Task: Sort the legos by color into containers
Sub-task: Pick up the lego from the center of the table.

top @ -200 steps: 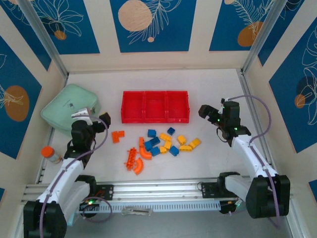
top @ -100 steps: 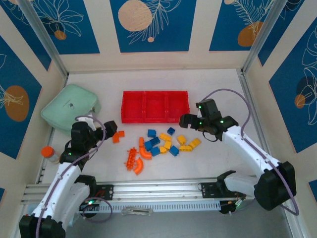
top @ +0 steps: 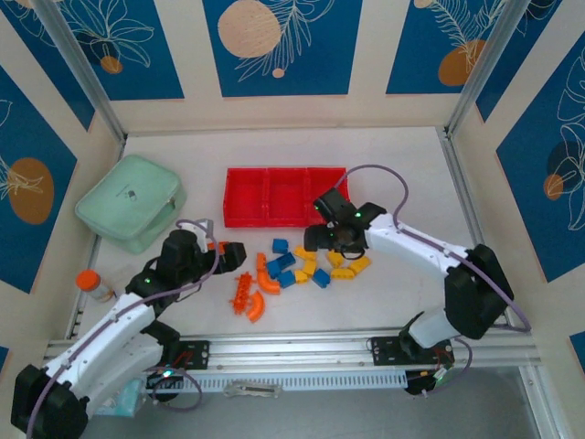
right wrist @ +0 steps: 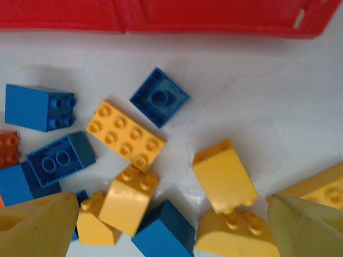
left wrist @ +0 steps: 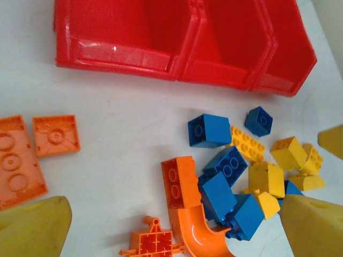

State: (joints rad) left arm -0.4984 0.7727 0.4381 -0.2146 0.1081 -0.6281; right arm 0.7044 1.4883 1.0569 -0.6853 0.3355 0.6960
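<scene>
The legos lie in a loose pile (top: 306,265) in front of the red tray of containers (top: 286,218). Blue and yellow bricks are mixed, with orange curved and ridged pieces (top: 249,294) to their left. My left gripper (top: 230,251) hovers open to the left of an orange curved piece (left wrist: 188,211) and blue bricks (left wrist: 221,182), and its yellow fingertips (left wrist: 33,225) stand far apart. Over the pile, the right gripper (top: 320,238) is open, with yellow bricks (right wrist: 224,175) and a blue one (right wrist: 161,233) between its fingertips (right wrist: 306,225). All three compartments (left wrist: 134,24) look empty.
A mint-green lidded case (top: 132,201) sits at the back left. An orange-capped bottle (top: 89,282) stands by the left wall. Two flat orange plates (left wrist: 55,135) lie left of the pile. Bare white table surrounds the bricks.
The right arm has swung left from the right side to above the yellow and blue bricks. The left arm has reached forward and right, toward the orange pieces.
</scene>
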